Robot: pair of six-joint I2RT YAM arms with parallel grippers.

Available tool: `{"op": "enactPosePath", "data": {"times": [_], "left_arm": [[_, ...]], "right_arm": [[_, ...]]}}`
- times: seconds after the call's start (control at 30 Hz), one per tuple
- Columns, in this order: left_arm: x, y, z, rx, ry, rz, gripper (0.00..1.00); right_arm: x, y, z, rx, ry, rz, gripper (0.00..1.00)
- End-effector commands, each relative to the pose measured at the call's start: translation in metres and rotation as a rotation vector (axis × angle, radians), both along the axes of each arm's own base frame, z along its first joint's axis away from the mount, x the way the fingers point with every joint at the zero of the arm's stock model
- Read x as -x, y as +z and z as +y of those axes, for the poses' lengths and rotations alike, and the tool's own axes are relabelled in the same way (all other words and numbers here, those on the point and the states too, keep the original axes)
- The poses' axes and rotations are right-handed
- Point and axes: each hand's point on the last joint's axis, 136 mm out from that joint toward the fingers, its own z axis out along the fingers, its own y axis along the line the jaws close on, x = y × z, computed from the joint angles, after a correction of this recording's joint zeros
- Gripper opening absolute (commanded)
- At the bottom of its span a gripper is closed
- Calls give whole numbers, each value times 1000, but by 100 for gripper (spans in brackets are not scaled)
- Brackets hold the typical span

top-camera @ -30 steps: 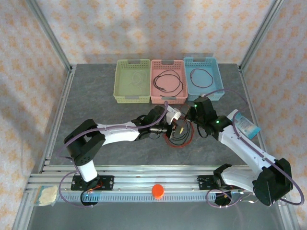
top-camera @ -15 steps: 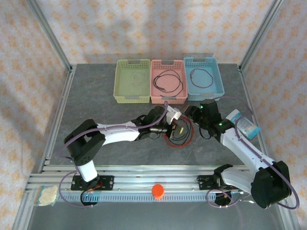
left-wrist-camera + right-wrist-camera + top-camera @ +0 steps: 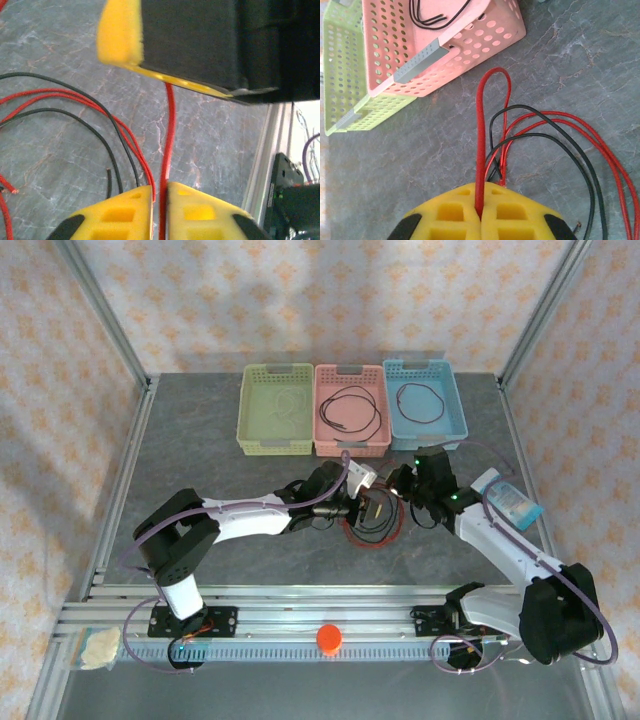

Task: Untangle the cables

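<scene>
Cable (image 3: 480, 125) tight in right end effector (image 3: 481, 195)

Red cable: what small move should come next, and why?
Probably the right gripper should draw the red cable gently up and away from the tangle. Its jaws are shut on that cable, while the black cable crosses the red loops lying on the table.

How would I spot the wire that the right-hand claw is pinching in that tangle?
On the grey table, in front of the pink basket, lies a tangle of cables. The one in the right gripper is the red cable that folds into a narrow hairpin towards the basket, where its neighbours are black or sweep wide.
</scene>
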Motion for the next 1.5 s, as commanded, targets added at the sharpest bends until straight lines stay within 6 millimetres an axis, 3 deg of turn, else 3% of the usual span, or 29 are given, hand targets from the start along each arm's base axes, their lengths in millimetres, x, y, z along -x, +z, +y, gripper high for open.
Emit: {"op": "enactPosePath", "data": {"times": [0.0,0.17,0.23,0.37,0.47,0.83,1.0,1.07,1.13,1.47], "left_arm": [[-20,4,17,-10,116,-37,32],[-50,7,52,-17,309,-57,56],[-62,6,65,-46,378,-65,71],[-78,-3,74,-169,438,-85,87],[-84,-1,75,-196,449,-110,93],[-108,-36,62,-298,461,-87,94],[-106,-42,60,-292,462,-69,94],[-104,-58,61,-317,455,-47,93],[-102,-62,61,-321,454,-40,94],[-95,-74,68,-332,466,-26,94]], "right_arm": [[-5,13,-9,75,3,-44,0],[-1,18,-14,128,30,-78,0],[-1,23,-12,123,47,-95,0],[1,33,-8,109,76,-125,0],[2,46,-4,91,98,-169,0],[9,117,11,36,207,-357,0],[14,156,11,37,235,-450,0],[16,170,12,36,248,-483,0],[18,183,12,47,258,-507,0],[21,231,0,129,238,-602,0]]}}
